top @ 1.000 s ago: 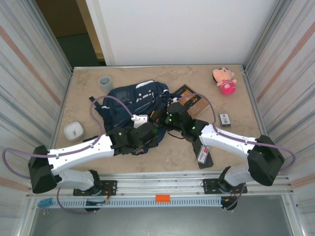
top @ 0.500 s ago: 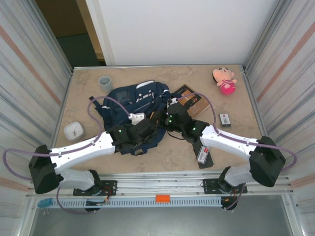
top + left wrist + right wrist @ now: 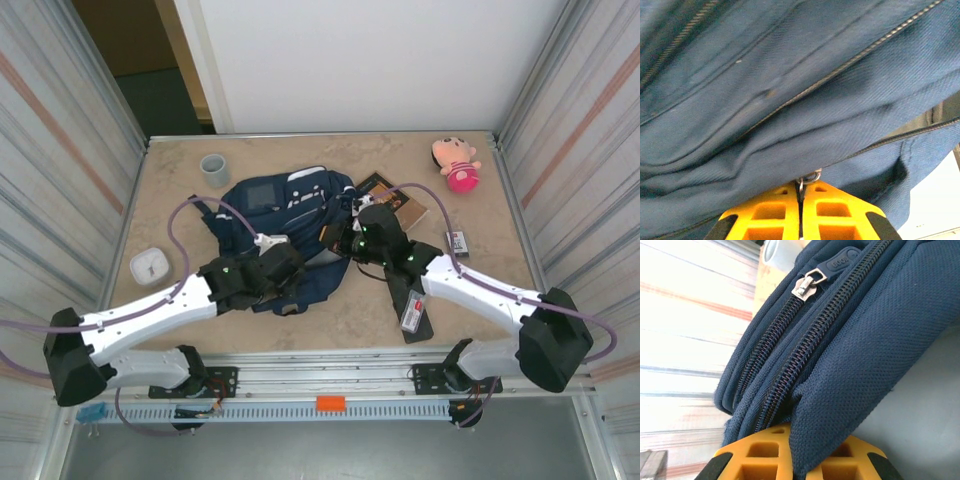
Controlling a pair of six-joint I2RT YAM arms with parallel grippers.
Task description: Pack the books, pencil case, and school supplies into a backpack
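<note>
Saw a white square thing (image 3: pixel 150 266) and a grey cup (image 3: pixel 213 168) on the left of the table (image 3: pixel 480 210), neither wanted for packing. Found the left gripper (image 3: pixel 801 195) at the near edge of the backpack (image 3: pixel 285 205), jaws pressed together on what looked like a small metal zip ring (image 3: pixel 809 176). Found the backpack lying flat at table centre, with nothing visibly packed and the mouth partly open. Found the right gripper (image 3: pixel 807 440) at the backpack's right side, clamped on a fold of its fabric beside twin zip lines, with a slider (image 3: pixel 805 285) farther along. Saw the book (image 3: pixel 395 200) just right of the backpack, partly under the right arm. Saw the case (image 3: pixel 415 300) nearer, right of centre, with the packet (image 3: pixel 411 314) lying on it. Saw a pink toy (image 3: pixel 456 163) in the far right corner.

Judged the step as opening the backpack. Called for a steady pull on the ring along the zip line, not up off the cloth, with the right grip holding the fabric taut against it. Called for a slow draw round any corner, against binding. Judged the ring as held at the very fingertips, so likely to slip; called for a deeper bite on any sliding. Wanted the mouth opened wide enough for the book to go in flat.
</note>
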